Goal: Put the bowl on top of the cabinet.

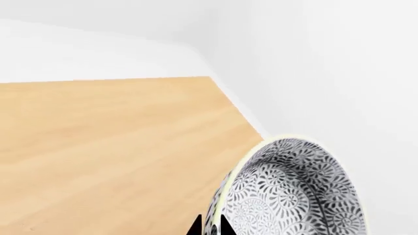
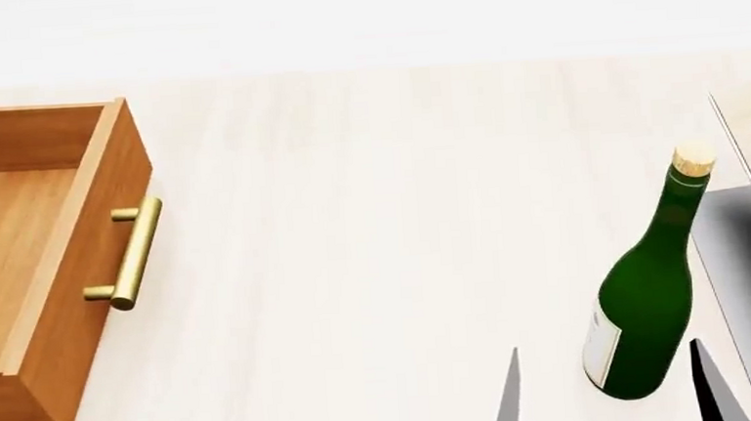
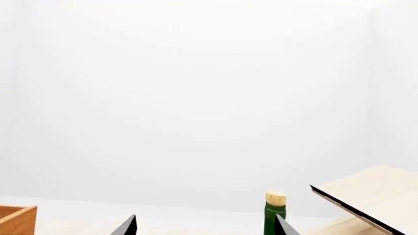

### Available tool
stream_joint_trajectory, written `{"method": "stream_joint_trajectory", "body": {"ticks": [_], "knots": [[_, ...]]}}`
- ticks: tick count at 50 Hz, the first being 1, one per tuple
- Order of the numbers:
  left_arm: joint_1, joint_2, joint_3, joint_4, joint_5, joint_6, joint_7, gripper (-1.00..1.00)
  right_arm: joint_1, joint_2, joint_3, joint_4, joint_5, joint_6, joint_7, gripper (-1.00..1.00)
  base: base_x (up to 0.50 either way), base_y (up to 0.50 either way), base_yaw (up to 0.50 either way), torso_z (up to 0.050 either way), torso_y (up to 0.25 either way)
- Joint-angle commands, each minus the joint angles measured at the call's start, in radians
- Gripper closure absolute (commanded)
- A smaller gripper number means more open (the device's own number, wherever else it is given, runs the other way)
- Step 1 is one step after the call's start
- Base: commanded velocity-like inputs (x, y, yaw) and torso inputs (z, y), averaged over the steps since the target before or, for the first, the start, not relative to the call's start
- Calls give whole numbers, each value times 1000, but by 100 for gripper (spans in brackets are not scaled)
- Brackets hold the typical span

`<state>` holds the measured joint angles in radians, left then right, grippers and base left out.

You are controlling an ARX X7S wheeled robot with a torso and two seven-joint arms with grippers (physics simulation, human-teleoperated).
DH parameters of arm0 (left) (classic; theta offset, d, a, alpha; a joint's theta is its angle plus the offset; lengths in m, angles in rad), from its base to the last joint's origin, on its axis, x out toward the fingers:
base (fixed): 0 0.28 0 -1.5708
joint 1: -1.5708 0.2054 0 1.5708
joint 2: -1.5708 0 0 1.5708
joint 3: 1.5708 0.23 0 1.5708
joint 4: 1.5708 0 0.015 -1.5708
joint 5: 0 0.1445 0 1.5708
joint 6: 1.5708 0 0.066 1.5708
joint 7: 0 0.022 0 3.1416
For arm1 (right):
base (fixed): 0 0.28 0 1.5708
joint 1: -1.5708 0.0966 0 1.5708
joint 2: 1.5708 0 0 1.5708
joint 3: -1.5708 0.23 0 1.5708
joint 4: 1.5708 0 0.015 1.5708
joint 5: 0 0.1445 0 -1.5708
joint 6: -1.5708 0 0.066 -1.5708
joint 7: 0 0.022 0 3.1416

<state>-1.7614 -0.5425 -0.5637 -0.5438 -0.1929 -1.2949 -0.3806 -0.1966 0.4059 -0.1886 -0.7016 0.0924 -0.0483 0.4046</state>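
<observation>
The left end effector [image 1: 210,229] grips the speckled bowl [image 1: 294,191] by its rim, apparently above the cabinet's [image 2: 53,269] brown top; setting down remains. The right end effector [image 2: 609,392] hangs spread by the green bottle [image 2: 645,302].

Plain white walls [image 3: 196,98] — pale tabletop [image 2: 376,220]

Glossy patterned bowl [image 1: 294,196]; matt wood cabinet [image 2: 54,279]; glossy bottle [image 2: 645,302].

bowl [image 1: 294,196]: white, grey swirls; cabinet [image 2: 39,260]: warm brown; bottle [image 2: 649,301]: dark green
</observation>
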Motion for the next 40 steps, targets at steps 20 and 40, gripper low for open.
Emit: {"method": "stream_joint_trajectory", "body": {"ticks": [20,40], "knots": [[-4,-8,-147,-116,56,38,-96,100,4,-12,20,1,-12,26,-14,-100,0,0,0,0,0],[10,-9,-125,-138,76,52,-114,100,4,-5,13,0,-17,26,-10,-100,0,0,0,0,0]]}}
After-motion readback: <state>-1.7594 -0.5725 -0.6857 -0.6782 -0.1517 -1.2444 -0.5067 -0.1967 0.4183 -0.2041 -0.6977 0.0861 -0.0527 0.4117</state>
